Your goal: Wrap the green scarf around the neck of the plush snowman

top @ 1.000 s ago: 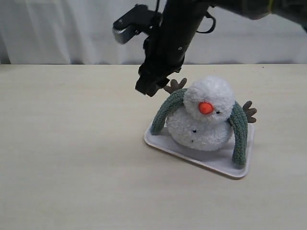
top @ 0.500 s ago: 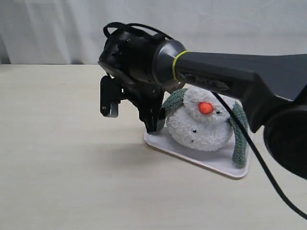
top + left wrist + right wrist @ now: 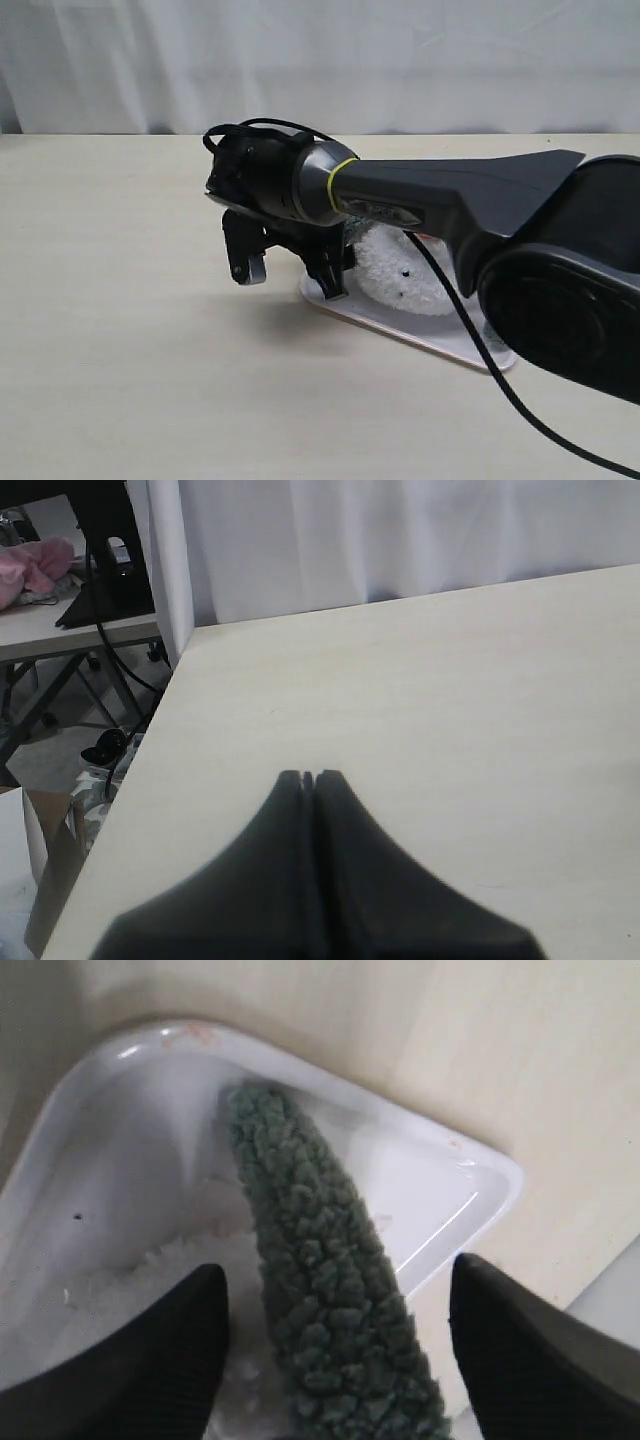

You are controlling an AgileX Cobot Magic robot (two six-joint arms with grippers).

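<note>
A: Where's the scarf?

B: The green scarf [image 3: 310, 1240] hangs down the side of the snowman [image 3: 395, 265], and its rounded end rests on the white tray [image 3: 480, 1175]. The neck is hidden behind the arm in the exterior view.

A: Right hand?

B: The right gripper [image 3: 335, 1272] is low at the tray's near-left corner with its fingers apart. One sits on each side of the scarf strip with gaps showing, so nothing is clamped.

A: Key relation?

B: The strip runs lengthwise straight out from between the fingers toward the tray corner. That puts its long axis across the closing line, so my guess is the jaws pinch it across the width. The loose end lies beyond the fingertips and the snowman's fluff sits just beside one finger.

A: Left?

B: The left gripper [image 3: 310, 780] has its fingers pressed together and holds nothing. It sits over bare table [image 3: 450, 680] near the edge, with no snowman in its view. The right arm is clearly nearer.

A: Risk?

B: Probably grabbing white fluff along with the scarf.
</note>
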